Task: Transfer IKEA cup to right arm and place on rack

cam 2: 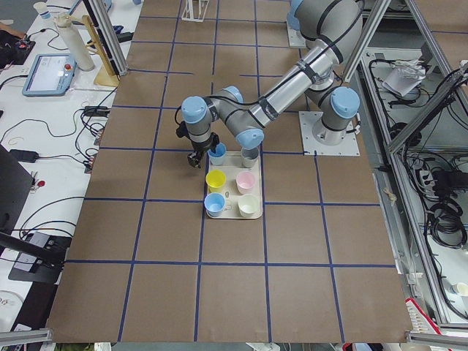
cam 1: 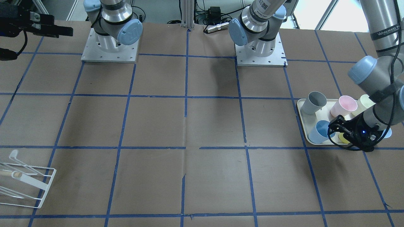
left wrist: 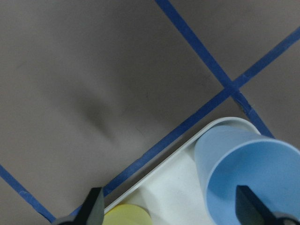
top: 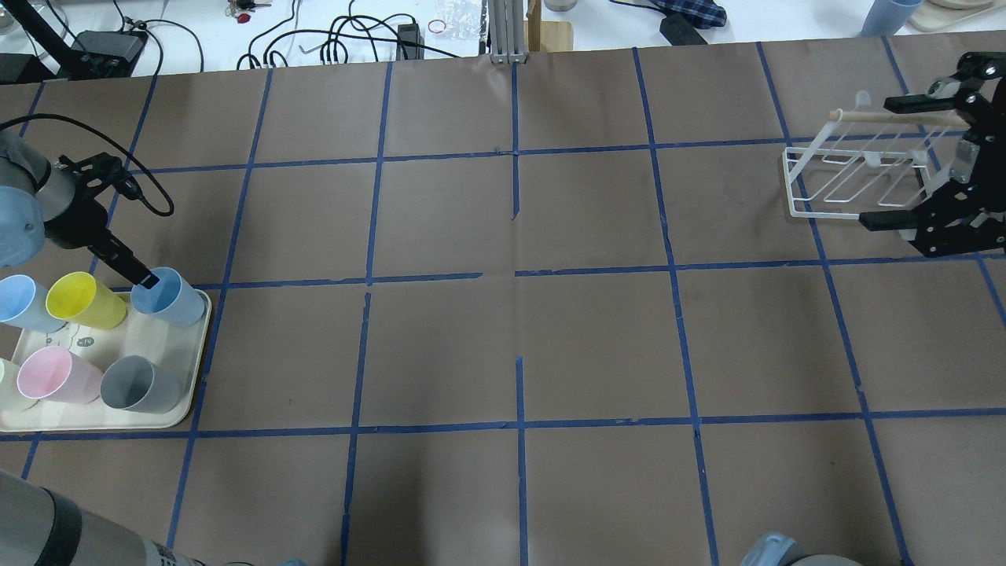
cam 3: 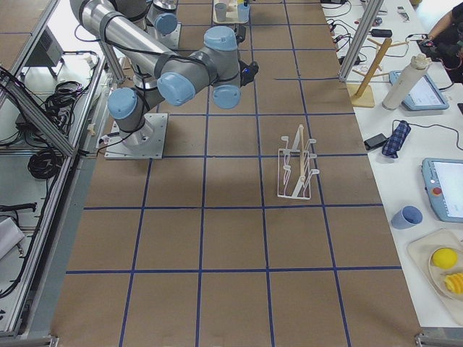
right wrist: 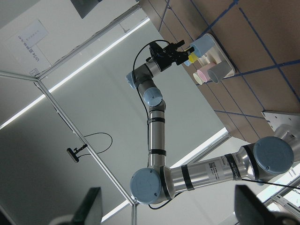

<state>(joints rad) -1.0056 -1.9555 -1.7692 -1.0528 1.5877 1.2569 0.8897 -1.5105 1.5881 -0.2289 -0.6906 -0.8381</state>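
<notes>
Two pale-blue IKEA cups stand on the cream tray [top: 185,393] at the table's left end. One cup [top: 169,297] is at the tray's far corner, the other [top: 20,303] at the view's left edge. My left gripper [top: 141,275] is open at the corner cup. In the left wrist view one fingertip [left wrist: 251,208] is over this cup's [left wrist: 243,173] mouth and the other is outside its wall. My right gripper [top: 896,161] is open and empty, held high near the white wire rack [top: 857,169].
The tray also holds a yellow cup [top: 82,299], a pink cup [top: 51,376], a grey cup [top: 137,385] and a cream cup [top: 6,381]. The rack [cam 1: 25,179] stands at the table's far right end. Brown paper with blue tape lines covers the table.
</notes>
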